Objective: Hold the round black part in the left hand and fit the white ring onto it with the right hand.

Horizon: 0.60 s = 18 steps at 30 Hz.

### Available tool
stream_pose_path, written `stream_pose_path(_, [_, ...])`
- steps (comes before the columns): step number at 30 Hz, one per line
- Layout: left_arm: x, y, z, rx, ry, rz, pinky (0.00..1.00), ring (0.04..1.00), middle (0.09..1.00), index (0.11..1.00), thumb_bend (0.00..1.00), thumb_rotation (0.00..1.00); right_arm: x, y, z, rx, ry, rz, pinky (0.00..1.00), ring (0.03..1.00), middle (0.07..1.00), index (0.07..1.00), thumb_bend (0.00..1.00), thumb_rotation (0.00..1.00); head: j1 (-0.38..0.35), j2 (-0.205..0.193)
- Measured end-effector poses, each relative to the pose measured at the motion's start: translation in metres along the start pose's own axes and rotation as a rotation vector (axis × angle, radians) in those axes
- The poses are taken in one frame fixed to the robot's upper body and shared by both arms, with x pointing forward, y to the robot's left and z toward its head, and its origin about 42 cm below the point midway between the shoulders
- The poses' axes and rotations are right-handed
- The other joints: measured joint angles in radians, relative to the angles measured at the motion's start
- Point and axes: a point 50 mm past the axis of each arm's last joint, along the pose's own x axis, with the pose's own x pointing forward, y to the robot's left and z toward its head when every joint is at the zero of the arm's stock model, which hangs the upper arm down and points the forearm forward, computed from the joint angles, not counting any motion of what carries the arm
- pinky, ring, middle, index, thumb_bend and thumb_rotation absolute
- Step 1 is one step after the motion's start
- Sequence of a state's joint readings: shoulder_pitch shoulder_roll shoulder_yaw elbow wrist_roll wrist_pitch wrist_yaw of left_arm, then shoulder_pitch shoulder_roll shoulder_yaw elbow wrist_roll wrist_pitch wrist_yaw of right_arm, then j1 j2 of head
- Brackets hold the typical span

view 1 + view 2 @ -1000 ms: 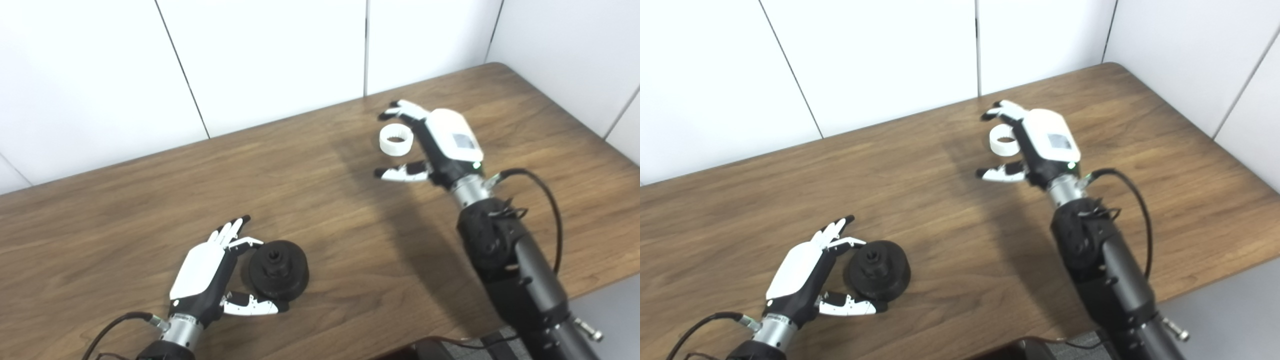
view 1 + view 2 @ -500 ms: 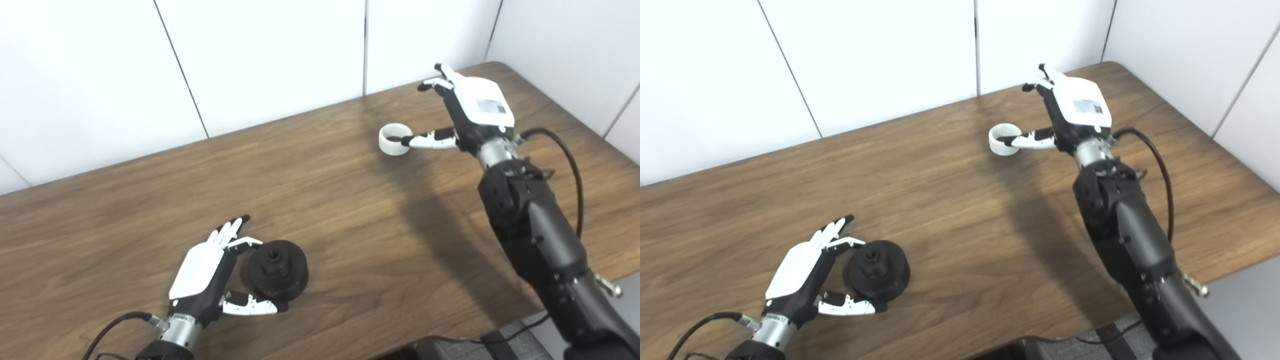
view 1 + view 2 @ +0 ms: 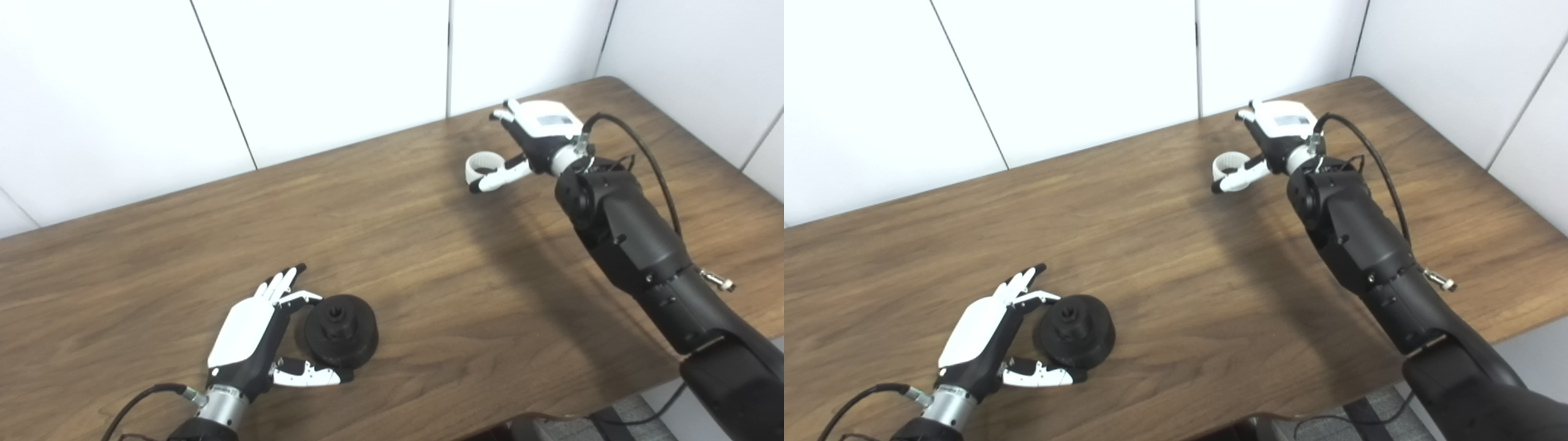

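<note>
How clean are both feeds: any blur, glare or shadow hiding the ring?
Left eye view: sharp, no glare; the right arm's soft shadow darkens the table near the white ring, which stays readable. Right eye view: equally sharp; right hand partly covers the ring.

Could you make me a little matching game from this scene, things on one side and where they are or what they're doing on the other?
Things:
1. white ring
2. round black part
3. left hand
4. right hand

States:
A. cupped around the dark disc, near edge
B. far side of the table, thumb laid across the ring
C. pale hoop on the wood, far side
D. dark disc with a raised hub, on the wood

Pairs: 1-C, 2-D, 3-A, 4-B
</note>
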<state>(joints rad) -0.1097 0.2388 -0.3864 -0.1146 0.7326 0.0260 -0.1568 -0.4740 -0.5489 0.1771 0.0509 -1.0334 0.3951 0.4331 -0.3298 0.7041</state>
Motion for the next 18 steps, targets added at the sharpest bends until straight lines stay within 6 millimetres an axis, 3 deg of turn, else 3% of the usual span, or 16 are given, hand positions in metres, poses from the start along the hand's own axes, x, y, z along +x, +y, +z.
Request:
stream_pose_path(10, [0.000,0.001,0.000,0.000,0.002,-0.003,1.00,1.000,1.000,0.624,0.99,0.35,0.006,0.011,0.008,-0.028,-0.020,0.055,0.88,1.000,1.000,0.917,1.00,0.73,0.002,0.000])
stream_pose_path(18, [0.000,0.001,-0.001,0.000,0.002,-0.003,1.00,1.000,1.000,0.624,0.99,0.36,0.009,0.016,0.007,-0.031,-0.016,0.076,0.88,0.992,1.000,0.906,1.00,0.66,-0.006,-0.002])
